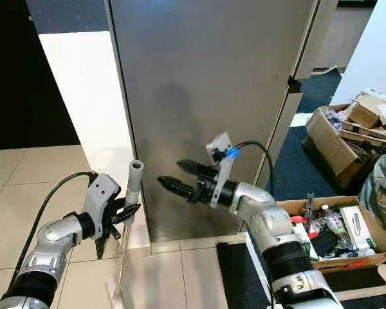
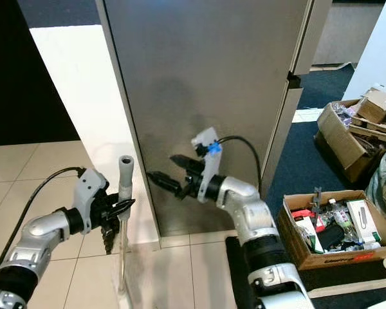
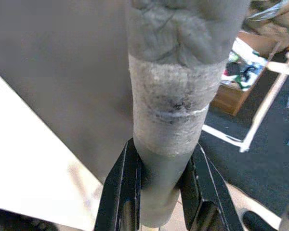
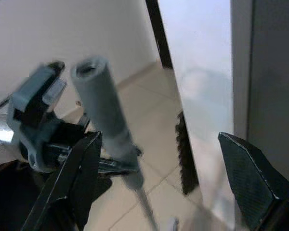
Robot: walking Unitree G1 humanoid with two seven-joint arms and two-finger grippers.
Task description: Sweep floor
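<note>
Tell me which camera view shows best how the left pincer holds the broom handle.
The left wrist view: the left pincer has its two black fingers pressed on either side of the grey broom handle. The eye views show the same grip from farther off. The right wrist view shows the handle's hollow top and the left pincer behind it.

The left arm is bent at the elbow, its forearm reaching forward and inward. The left pincer has its two black fingers clamped on either side of the grey handle, just below the top end. The right arm is raised higher, elbow bent, forearm pointing toward the robot's left. The right pincer hangs in the air with its fingers spread wide apart, tips aimed at the handle, holding nothing and touching nothing.
</note>
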